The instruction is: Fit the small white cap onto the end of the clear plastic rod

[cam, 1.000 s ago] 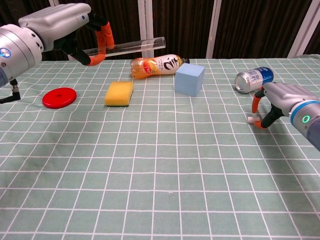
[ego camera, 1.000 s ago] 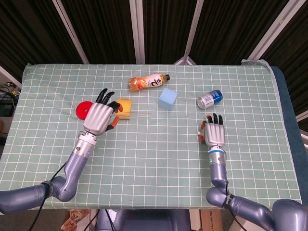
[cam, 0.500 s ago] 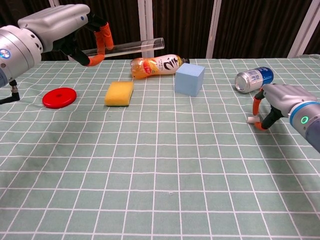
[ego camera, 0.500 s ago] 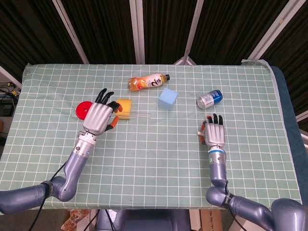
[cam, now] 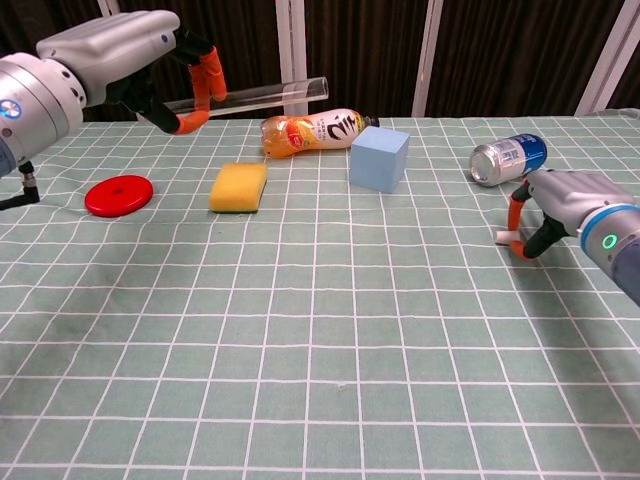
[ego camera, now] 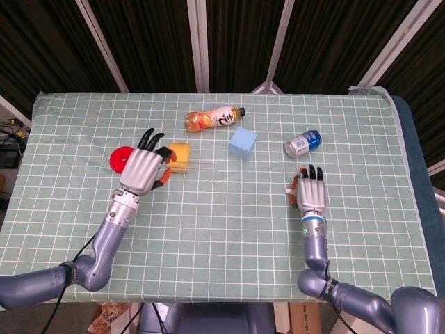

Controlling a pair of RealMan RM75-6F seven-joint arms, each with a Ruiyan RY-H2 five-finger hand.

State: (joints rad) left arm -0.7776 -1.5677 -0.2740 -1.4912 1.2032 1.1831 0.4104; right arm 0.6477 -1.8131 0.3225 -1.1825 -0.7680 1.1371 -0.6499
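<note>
My left hand (cam: 120,50) is raised above the table's left side and grips the clear plastic rod (cam: 260,95), which sticks out level to the right. In the head view the same left hand (ego camera: 144,170) hovers near the yellow sponge, with the rod (ego camera: 198,165) only faintly visible. My right hand (cam: 565,200) is low at the table's right side. Its thumb and a fingertip (cam: 515,205) pinch the small white cap (cam: 503,237) at table level. In the head view the cap's white end sticks out left of the right hand (ego camera: 313,195).
A red disc (cam: 119,194), a yellow sponge (cam: 239,186), an orange drink bottle (cam: 310,130) lying on its side and a light blue cube (cam: 379,158) lie across the back. A tipped can (cam: 508,160) rests just behind my right hand.
My right hand's fingertips have shifted slightly around the cap. The left hand and the rod stay as they were.
</note>
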